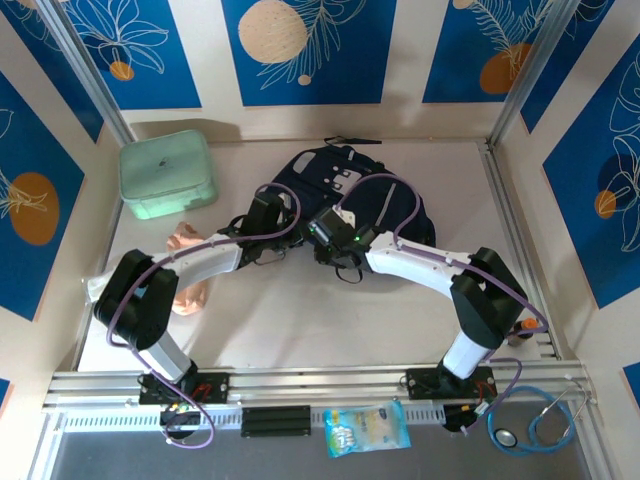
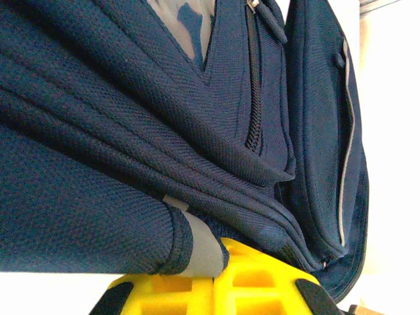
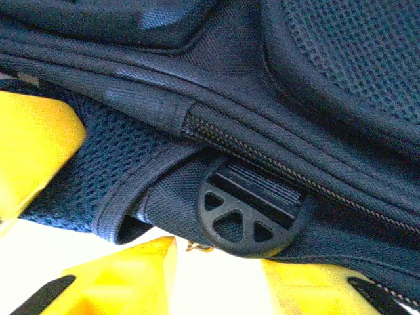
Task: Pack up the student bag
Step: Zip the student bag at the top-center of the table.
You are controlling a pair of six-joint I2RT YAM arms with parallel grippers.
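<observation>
Cloth of the student bag (image 1: pixel 305 172), dark navy, lies close under both my wrists. The bag sits toward the far side of the table (image 1: pixel 300 320), roughly mid-width, with its white-patched front pocket facing up.

My left pincer (image 2: pixel 211 279) is clenched at the bag's near left edge. A fold of the cloth edged with a grey stripe (image 2: pixel 200 246) runs down into the yellow fingers, so I take it as nipped there. Above that fold the left wrist view shows stacked navy seams and a black zip (image 2: pixel 252 85) running away from me.

My right pincer (image 3: pixel 216 282) is at the bag's near edge, close beside the left one. Its yellow fingers stand part-way apart with pale table showing between them, just under a round black strap buckle (image 3: pixel 252 213) and beside a mesh strap (image 3: pixel 98 170). Whether they pinch anything I cannot tell.

At the far left stands a mint green lidded box (image 1: pixel 165 175), apart from the bag, with a peach-coloured cloth (image 1: pixel 190 242) just nearer than it. On the rail in front of my bases lie a snack packet (image 1: pixel 367 428) and, to the right, a blue stethoscope (image 1: pixel 540 420)
</observation>
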